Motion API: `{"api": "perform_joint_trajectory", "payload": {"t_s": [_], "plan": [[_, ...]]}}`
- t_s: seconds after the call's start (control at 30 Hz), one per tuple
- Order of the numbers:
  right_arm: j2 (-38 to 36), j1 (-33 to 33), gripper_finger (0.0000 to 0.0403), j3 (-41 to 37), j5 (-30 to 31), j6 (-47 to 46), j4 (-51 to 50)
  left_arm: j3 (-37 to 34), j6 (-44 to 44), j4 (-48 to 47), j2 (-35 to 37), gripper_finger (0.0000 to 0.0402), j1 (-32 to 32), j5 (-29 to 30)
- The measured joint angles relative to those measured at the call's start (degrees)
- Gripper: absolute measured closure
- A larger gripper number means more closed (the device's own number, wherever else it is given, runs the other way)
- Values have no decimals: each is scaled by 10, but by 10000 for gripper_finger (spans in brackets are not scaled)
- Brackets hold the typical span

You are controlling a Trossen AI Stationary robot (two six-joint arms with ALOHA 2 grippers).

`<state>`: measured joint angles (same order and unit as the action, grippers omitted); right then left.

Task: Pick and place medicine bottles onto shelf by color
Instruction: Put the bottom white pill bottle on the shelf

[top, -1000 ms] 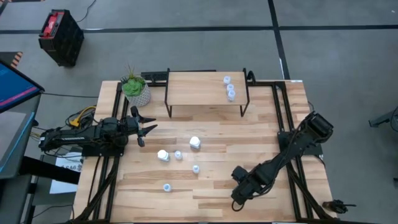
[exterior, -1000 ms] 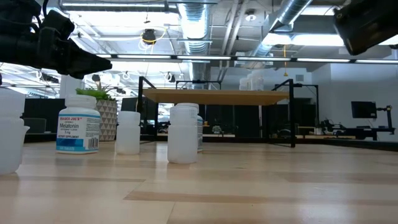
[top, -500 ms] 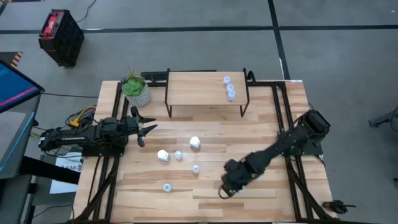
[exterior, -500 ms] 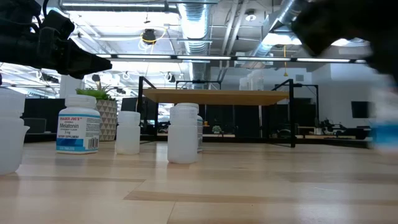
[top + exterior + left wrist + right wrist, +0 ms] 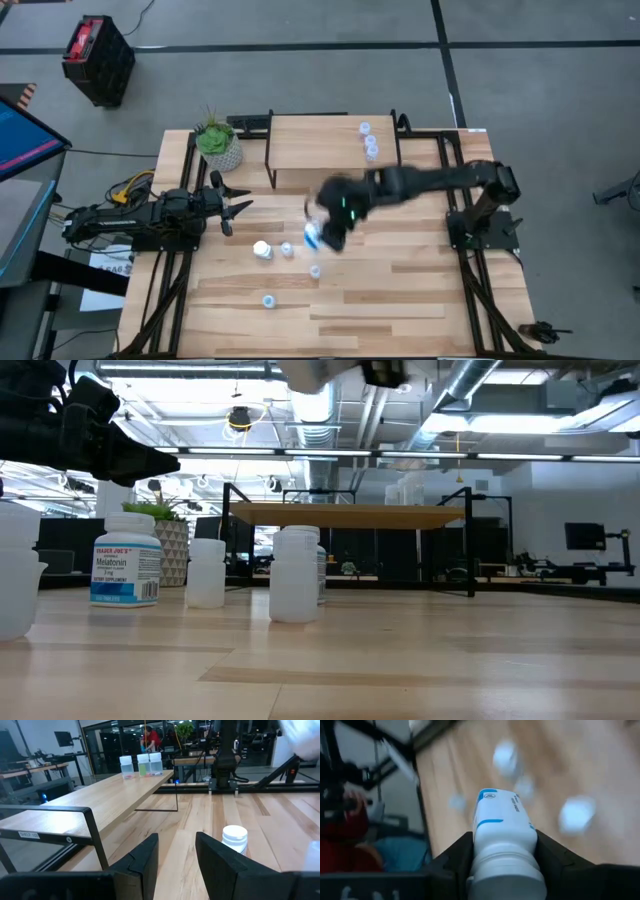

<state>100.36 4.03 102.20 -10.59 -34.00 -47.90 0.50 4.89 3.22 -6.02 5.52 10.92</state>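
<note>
We find the left gripper (image 5: 236,209) idle near the table's left edge, beside the plant pot (image 5: 219,148), fingers slightly parted with nothing between them. Loose medicine bottles (image 5: 263,249) stand scattered about the table's middle. Over them the right gripper (image 5: 322,236) hangs in the air, jaws clamped on a white bottle (image 5: 504,838) with a blue-banded label. Farther right, three pale bottles (image 5: 369,142) occupy the shelf (image 5: 320,145) toward its right end, the shelf itself standing at the table's far edge. We judge the step in hand to be transport. The next move calls for setting the white bottle upright on the shelf's bare left part, apart from the pale group.
</note>
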Motion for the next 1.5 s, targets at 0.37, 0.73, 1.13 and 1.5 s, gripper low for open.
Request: {"api": "perform_joint_trajectory", "payload": {"t_s": [0.37,0.73,1.13,1.5], "plan": [[3,-181,231,92,2,222,32,0,0,0,0,281,0,0],[60,-318,226,99,1,338,102,0,0,0,0,281,0,0],[202,-356,224,330,3,471,-167,0,0,0,0,281,0,0],[208,-347,223,311,32,539,-227,0,-1,-1,0,281,0,-2]]}}
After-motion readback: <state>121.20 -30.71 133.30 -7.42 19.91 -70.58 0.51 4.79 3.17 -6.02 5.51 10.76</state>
